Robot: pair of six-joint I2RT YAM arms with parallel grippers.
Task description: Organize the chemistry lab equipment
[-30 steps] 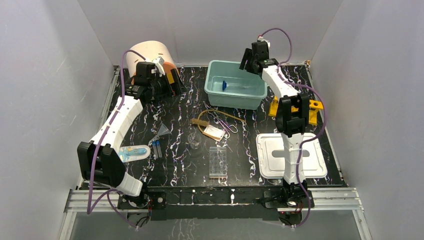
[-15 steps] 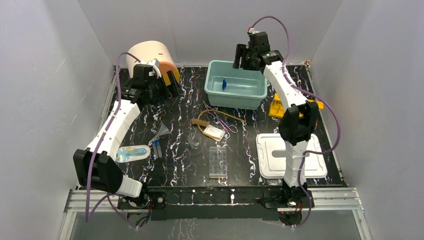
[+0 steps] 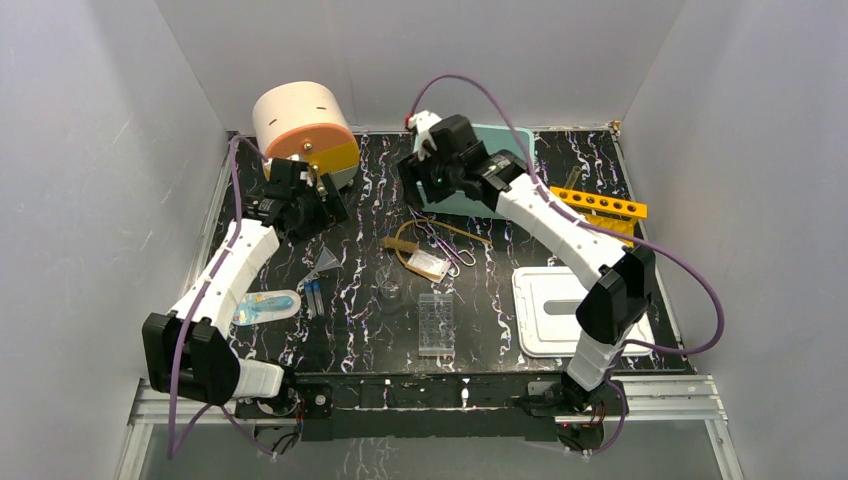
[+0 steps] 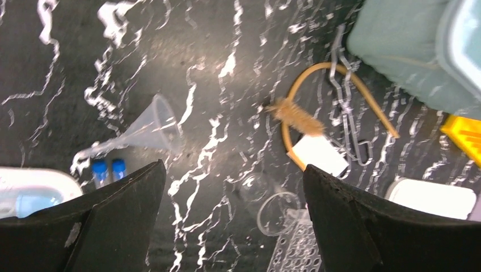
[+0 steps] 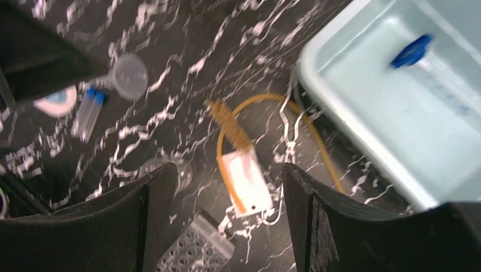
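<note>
The clear funnel (image 3: 325,263), two blue-capped thin tubes (image 3: 313,295), little beaker (image 3: 390,285), well plate (image 3: 436,323), tan-looped tag (image 3: 428,264) and metal tongs (image 3: 447,246) lie mid-table. The blue-footed cylinder (image 5: 413,50) lies inside the teal bin (image 5: 397,119). My left gripper (image 3: 328,203) is open and empty, above the table behind the funnel (image 4: 150,122). My right gripper (image 3: 420,188) is open and empty, by the bin's front left corner, above the tag (image 5: 247,178) and tongs (image 5: 289,141).
The cream-and-orange drum (image 3: 303,125) stands at the back left. The yellow holed rack (image 3: 600,205) is right of the bin (image 3: 515,150). A white lid (image 3: 570,310) lies front right. A clear dish (image 3: 265,305) with a blue item lies front left.
My right arm swung left and up from above the bin to its front left corner. My left gripper moved forward, away from the drum, towards the funnel.
</note>
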